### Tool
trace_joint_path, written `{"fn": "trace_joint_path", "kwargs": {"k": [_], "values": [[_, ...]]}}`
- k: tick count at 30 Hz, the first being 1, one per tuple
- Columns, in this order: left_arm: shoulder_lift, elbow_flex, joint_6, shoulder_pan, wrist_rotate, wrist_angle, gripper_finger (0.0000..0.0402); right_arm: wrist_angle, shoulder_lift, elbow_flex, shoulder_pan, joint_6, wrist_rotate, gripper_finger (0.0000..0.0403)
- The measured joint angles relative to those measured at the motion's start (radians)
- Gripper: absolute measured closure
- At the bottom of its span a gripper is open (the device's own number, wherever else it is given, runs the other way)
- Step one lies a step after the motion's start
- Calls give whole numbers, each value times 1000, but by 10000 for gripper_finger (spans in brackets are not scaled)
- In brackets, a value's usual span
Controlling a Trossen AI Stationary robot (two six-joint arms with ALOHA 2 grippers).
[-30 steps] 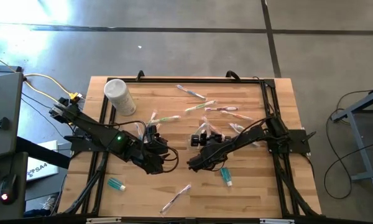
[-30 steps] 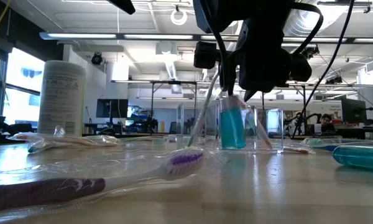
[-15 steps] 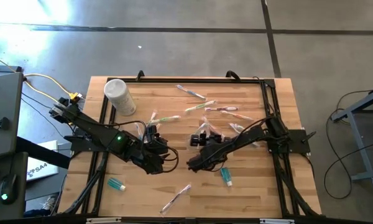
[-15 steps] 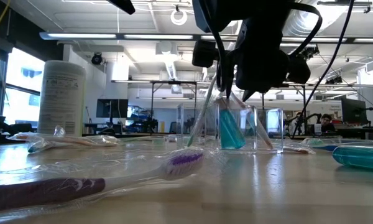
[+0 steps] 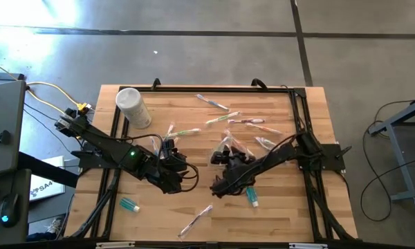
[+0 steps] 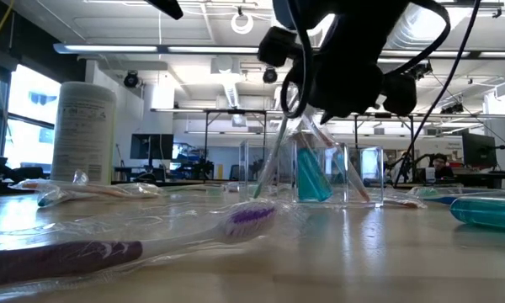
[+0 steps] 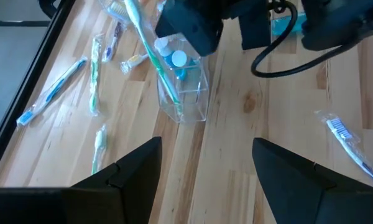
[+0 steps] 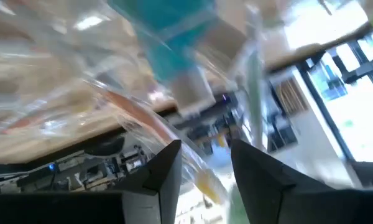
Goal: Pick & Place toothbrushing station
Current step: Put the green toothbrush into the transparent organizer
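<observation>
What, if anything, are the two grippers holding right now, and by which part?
The right gripper is part open above the boxy clear plastic holder, holding nothing; the left gripper stands open, holding nothing.

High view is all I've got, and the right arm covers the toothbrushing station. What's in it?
Observer: The left wrist view shows the toothbrushing station holding a teal tube with a white cap, plus a toothbrush leaning out of it.
Operator: Is it off the table?
Observer: In the low view its base looks to be down on the wooden table, upright, with the right gripper directly above it.
Operator: Left side?
Observer: The left gripper is open and empty, facing the station but apart from it.
</observation>
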Motion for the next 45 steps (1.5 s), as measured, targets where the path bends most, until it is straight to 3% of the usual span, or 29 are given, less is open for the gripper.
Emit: {"fn": "trace_joint_path", "kwargs": {"k": [6, 10, 13, 19, 27, 31, 36, 41, 45], "values": [[0, 0, 0, 0, 0, 0, 158, -49, -33, 0, 12, 188, 209, 270], [0, 0, 0, 0, 0, 0, 158, -140, -95, 0, 37, 363, 291, 270], [0, 0, 0, 0, 4, 0, 158, -215, -159, 0, 68, 559, 282, 270], [0, 0, 0, 0, 6, -2, 158, -264, -301, 0, 127, 1009, 76, 270], [0, 0, -1, 0, 8, -6, 158, -266, -519, -1, 124, 1478, -530, 270], [0, 0, -1, 0, 9, -12, 158, -266, -623, -49, 108, 1549, -583, 270], [0, 0, -3, 0, 11, -40, 158, -266, -773, -207, 54, 1616, -621, 270], [0, 0, -2, 0, 17, -42, 158, -212, -940, -423, -77, 1664, -686, 270], [0, 0, -2, 0, 17, -42, 158, -41, -1028, -579, -205, 1626, -802, 270]]}}
